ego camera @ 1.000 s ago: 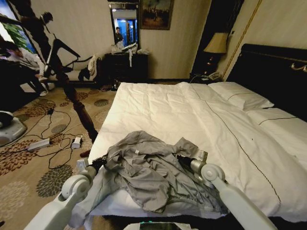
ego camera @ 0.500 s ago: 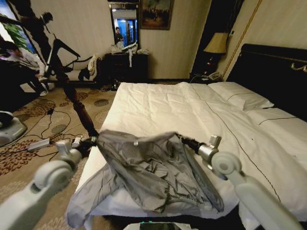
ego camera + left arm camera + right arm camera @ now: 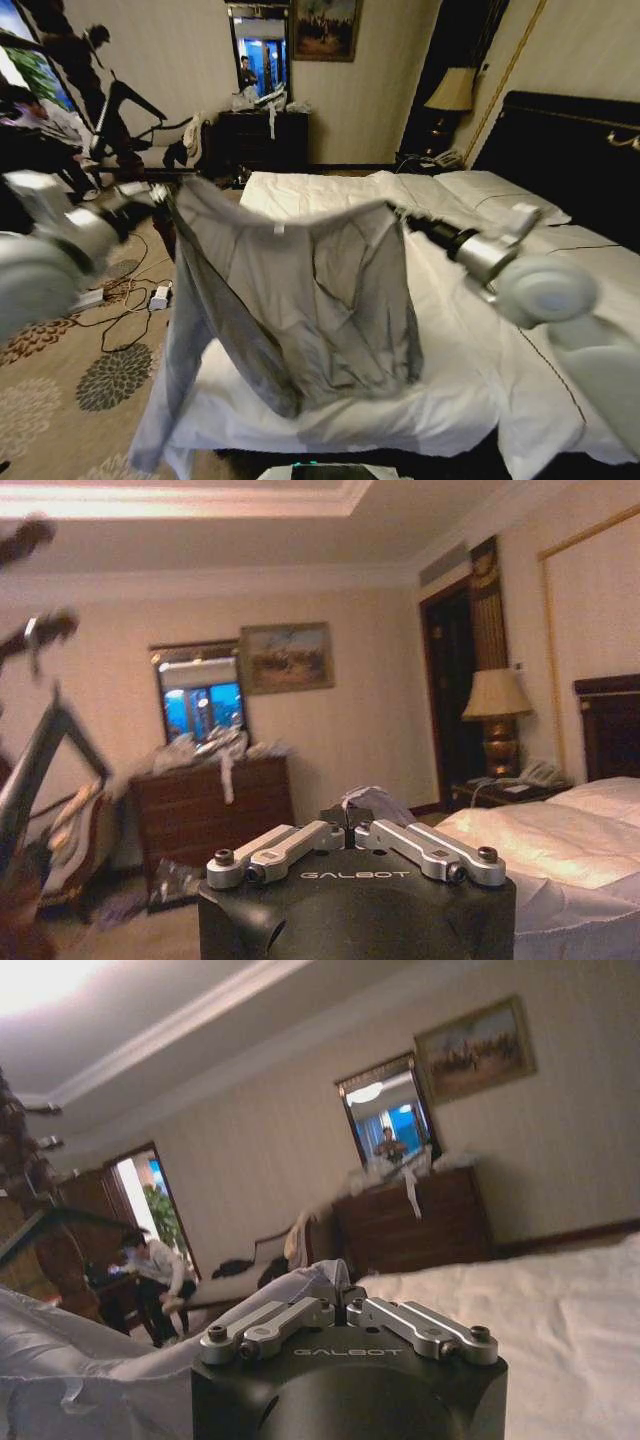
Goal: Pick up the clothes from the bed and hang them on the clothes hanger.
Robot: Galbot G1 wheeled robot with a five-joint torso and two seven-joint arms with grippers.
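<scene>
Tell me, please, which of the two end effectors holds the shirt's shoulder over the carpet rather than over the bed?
The left end effector: it pinches the grey shirt past the bed's edge, above the carpet. The right end effector grips the other shoulder over the white duvet.

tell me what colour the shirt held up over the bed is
Light grey shirt, clearest in the head view.

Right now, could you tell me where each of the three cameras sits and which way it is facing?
Head view: on the robot's head, looking down over the bed; both arms hold the grey shirt spread, left gripper, right gripper.
Left wrist view: behind the left gripper, facing the dresser and mirror.
Right wrist view: behind the right gripper, which pinches shirt fabric, facing the same wall.
Shared: dresser, mirror and painting.
</scene>
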